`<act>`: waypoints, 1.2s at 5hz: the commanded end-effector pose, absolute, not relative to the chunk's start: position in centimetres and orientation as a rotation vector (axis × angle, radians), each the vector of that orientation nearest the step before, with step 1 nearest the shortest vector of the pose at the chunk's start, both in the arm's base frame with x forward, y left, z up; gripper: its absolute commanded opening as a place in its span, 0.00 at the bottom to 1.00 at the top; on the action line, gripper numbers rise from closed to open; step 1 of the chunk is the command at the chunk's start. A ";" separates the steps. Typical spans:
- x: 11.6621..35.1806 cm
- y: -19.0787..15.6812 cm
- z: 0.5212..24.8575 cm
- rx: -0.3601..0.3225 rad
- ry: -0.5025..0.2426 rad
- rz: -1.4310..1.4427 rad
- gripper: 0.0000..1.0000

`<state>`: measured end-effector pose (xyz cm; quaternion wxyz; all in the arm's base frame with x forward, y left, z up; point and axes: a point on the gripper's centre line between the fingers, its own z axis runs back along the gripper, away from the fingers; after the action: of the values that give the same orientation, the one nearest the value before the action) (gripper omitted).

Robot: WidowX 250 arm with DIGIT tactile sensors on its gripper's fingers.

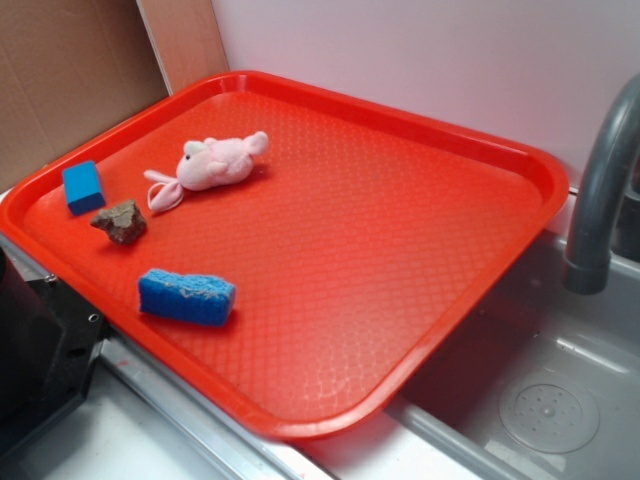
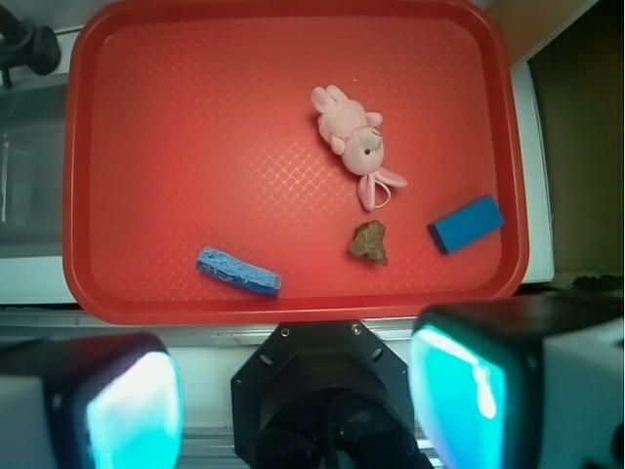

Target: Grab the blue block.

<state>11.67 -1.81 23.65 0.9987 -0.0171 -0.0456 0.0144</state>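
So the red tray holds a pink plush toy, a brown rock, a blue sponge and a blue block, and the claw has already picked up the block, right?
Not quite. The blue block lies untouched on the red tray, apart from the pink plush toy, brown rock and blue sponge. In the wrist view the gripper hangs open and empty, short of the tray's near edge.

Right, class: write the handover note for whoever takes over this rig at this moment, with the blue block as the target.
Gripper: open, empty, high above the near edge of the red tray, touching nothing.
Blue block: flat on the tray near one corner, apart from its neighbours.
Nearby: brown rock, pink plush toy; the blue sponge is the lookalike, rougher and longer.
Done: nothing yet.
Left: move over the block, descend, close on it, lift.
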 end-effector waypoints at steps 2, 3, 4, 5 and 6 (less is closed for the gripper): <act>12.1 2.2 20.3 0.042 -0.042 0.193 1.00; 13.6 6.8 17.2 0.037 -0.058 0.444 1.00; 16.5 9.0 14.7 -0.047 -0.121 0.632 1.00; 18.1 10.9 12.4 -0.063 -0.214 0.860 1.00; 18.2 12.1 10.0 -0.039 -0.209 1.062 1.00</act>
<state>18.66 11.33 9.30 0.8620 -0.0191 -0.0819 0.4999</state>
